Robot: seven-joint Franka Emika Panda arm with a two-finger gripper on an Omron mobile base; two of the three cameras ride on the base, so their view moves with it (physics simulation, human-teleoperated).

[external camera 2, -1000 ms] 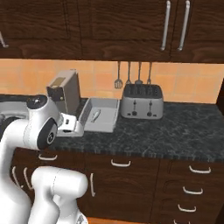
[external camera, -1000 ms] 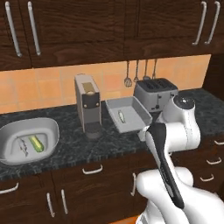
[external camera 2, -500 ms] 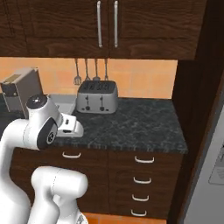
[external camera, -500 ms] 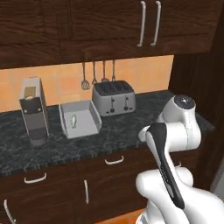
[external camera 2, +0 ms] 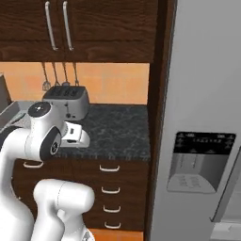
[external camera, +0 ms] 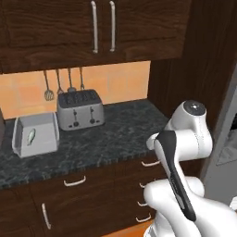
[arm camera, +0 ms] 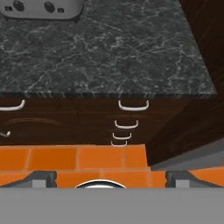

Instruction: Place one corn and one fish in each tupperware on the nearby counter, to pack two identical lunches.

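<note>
A rectangular light-grey tupperware (external camera: 34, 134) stands on the black counter (external camera: 120, 134) at the left, beside the toaster. Inside it lies one small slim grey thing, seemingly a fish (external camera: 31, 135). Its corner also shows at the left edge of the right base view as tupperware (external camera 2: 7, 115). The corn is out of view. My gripper (arm camera: 112, 179) is open and empty, its fingertips (arm camera: 41, 178) spread wide. It hangs in front of the counter (arm camera: 109, 48), looking down past the counter's front edge at drawers and orange floor.
A silver toaster (external camera: 79, 109) sits at the back of the counter, with utensils (external camera: 62, 83) hanging on the wall above. A tall grey fridge (external camera 2: 202, 117) stands right of the counter's end (external camera 2: 141, 136). Dark drawers with silver handles (arm camera: 132, 106) are below.
The base has driven to the right, so the whole scene slid left. The oval container left the views, only the coffee machine's edge still shows at the far left, and the fridge came in. The gripper stays open.
</note>
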